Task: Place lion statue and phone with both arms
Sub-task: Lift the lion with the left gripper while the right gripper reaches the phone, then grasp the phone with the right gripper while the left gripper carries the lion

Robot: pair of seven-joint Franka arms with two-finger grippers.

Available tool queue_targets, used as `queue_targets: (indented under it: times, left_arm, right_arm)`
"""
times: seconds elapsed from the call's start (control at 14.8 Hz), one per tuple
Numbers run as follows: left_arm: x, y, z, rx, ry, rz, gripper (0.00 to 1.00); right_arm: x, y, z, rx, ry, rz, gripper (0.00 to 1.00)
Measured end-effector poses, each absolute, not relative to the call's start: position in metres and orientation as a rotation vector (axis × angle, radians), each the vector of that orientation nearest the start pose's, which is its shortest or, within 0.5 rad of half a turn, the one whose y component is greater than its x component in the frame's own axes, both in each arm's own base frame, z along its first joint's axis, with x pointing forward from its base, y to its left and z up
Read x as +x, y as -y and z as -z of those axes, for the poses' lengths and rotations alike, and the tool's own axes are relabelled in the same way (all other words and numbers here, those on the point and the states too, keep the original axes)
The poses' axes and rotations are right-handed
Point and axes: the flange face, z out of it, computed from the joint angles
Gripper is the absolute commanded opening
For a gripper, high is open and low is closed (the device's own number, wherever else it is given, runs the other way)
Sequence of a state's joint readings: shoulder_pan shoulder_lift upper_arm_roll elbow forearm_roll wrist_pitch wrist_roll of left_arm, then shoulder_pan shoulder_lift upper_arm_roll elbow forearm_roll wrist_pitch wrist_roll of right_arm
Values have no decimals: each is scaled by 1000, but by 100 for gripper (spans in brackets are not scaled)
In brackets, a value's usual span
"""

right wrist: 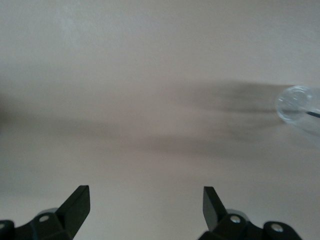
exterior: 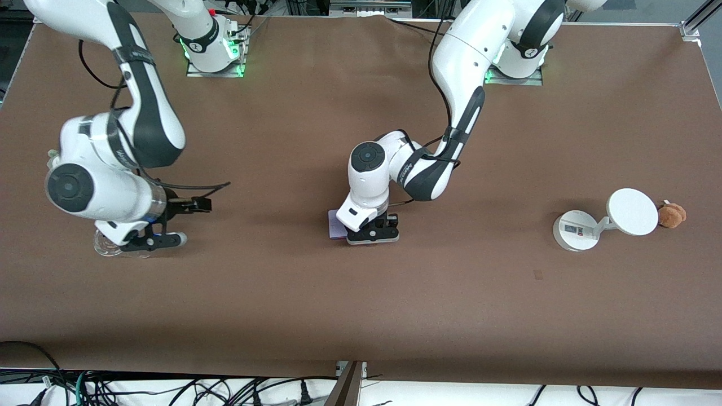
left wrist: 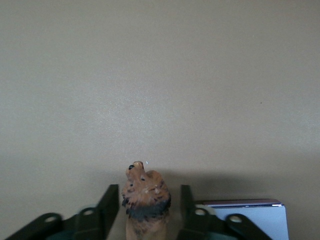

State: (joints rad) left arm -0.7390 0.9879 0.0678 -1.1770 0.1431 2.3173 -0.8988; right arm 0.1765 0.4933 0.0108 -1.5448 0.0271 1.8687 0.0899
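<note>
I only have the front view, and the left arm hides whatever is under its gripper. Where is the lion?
Observer: The lion is right at the left gripper, with its head and dark mane showing in the left wrist view.
Operator: And the purple edge poking out by that gripper?
Observer: That is the phone, lying flat on the table beside the lion.
Operator: Is the right gripper carrying anything?
Observer: No. The right gripper is open with only bare table between its fingers; a clear glass sits off to one side.
</note>
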Motion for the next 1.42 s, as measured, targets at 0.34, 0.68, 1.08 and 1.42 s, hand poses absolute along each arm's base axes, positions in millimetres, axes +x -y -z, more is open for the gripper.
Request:
queue_targets:
  times: [0.34, 0.68, 1.08, 1.42]
  left_arm:
    - [602, 493, -203, -3108, 164, 362, 0]
    - [632, 458, -229, -3078, 243, 370, 0]
    - [693, 306, -299, -2989, 180, 195, 0]
    - [691, 216, -263, -2950, 238, 40, 0]
  right_arm:
    - [655, -187, -312, -3136, 101, -247, 100]
    - [651, -209, -305, -3138, 116, -229, 100]
    - [642, -258, -282, -3127, 210, -175, 100]
    - [605, -357, -244, -3120, 150, -80, 100]
